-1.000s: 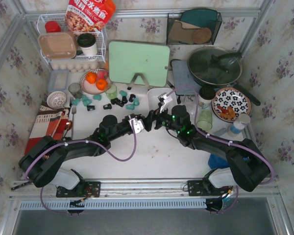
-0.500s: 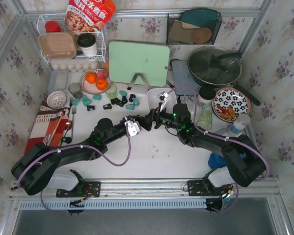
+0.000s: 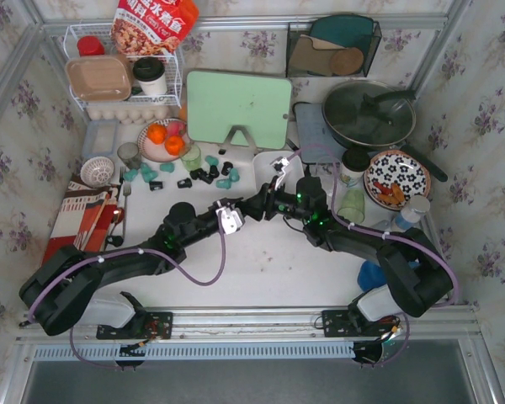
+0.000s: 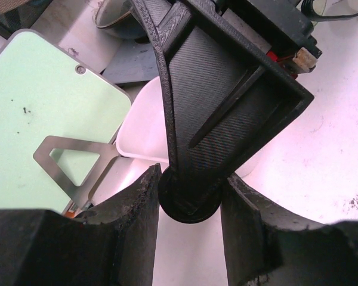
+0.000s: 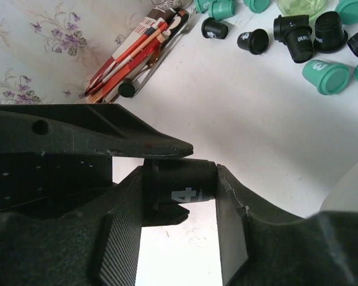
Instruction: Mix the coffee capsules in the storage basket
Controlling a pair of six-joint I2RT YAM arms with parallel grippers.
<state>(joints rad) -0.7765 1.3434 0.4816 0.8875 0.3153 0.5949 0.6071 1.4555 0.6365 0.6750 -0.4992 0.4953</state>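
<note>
One black capsule [image 5: 191, 176] hangs above the table's middle, gripped by both arms at once. My left gripper [image 4: 191, 185] is shut across the capsule's rim [image 4: 188, 210]. My right gripper [image 5: 180, 196] is shut on it end to end, and the left fingers [image 5: 137, 140] cross above and below it. The two grippers meet left [image 3: 249, 209] and right [image 3: 264, 204]. The white storage basket [image 3: 265, 167] stands just behind them, with its inside partly hidden by the right arm. Several black and teal coffee capsules [image 3: 210, 172] lie loose on the table left of the basket [image 5: 298, 39].
A green cutting board [image 3: 238, 108] stands behind the capsules. A plate of oranges [image 3: 164, 139] sits to their left. A lidded pan [image 3: 369, 114], a patterned plate [image 3: 397, 177] and a green cup [image 3: 351, 204] crowd the right. A wire rack [image 3: 122, 80] and a black mesh basket [image 3: 332, 44] line the back.
My right jaws have narrowed from wide open onto the black capsule held by the left gripper. The left arm swung slightly and the two grippers drew together.
</note>
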